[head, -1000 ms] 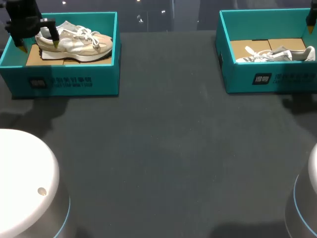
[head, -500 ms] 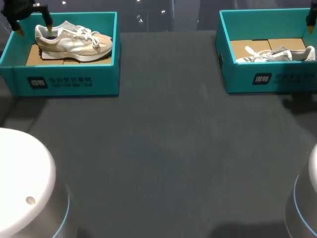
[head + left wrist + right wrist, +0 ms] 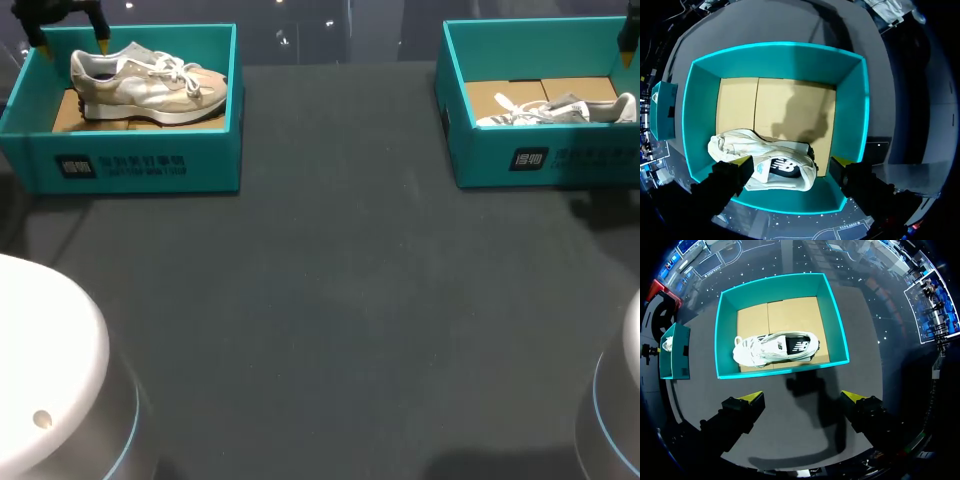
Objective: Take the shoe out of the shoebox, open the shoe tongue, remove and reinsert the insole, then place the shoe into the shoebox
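shoe (image 3: 150,85) in teal shoebox (image 3: 140,165), left gripper (image 3: 792,162) spread above it — right gripper (image 3: 803,396) spread too

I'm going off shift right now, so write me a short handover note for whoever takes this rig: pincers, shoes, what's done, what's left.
Left pincer: open, empty, above the heel of the beige-and-white sneaker, which lies in the left teal cardboard shoebox.
Right pincer: open, empty, hovering in front of the right teal cardboard shoebox, which holds a white sneaker.
Done: nothing I can confirm; both sneakers lie in their boxes.
Left: possibly the whole job; check the insole before going on.
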Robot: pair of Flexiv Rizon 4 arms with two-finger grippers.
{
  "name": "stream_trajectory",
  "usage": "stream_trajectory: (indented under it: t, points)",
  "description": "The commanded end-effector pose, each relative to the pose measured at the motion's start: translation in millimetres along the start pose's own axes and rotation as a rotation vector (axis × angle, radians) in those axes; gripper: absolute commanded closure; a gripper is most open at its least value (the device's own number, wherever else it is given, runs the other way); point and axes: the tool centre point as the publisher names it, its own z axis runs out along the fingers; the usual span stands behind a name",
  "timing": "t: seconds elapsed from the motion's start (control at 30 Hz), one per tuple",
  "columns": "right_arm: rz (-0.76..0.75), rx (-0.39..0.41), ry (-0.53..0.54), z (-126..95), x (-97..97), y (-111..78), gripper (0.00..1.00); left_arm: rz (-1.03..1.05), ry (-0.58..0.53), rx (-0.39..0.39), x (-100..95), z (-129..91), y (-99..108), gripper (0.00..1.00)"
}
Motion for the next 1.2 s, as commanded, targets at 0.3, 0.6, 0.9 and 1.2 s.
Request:
stream_trajectory:
  t: [0.3, 0.6, 0.9, 1.2]
  points:
    - [0.001, -0.001, 0.000, -0.2, -0.2, -0.9, 0.00, 0.028, 0.061, -0.009, 13.0, 25.7, 31.6, 0.00]
    - [0.001, -0.001, 0.000, -0.2, -0.2, -0.9, 0.00, 0.051, 0.094, -0.025, 22.3, 44.1, 45.6, 0.00]
    - [0.001, -0.001, 0.000, -0.2, -0.2, -0.9, 0.00, 0.061, 0.111, -0.035, 21.7, 63.5, 60.1, 0.01]
    - [0.001, -0.001, 0.000, -0.2, -0.2, -0.9, 0.00, 0.058, 0.129, -0.021, 22.0, 83.0, 67.4, 0.07]
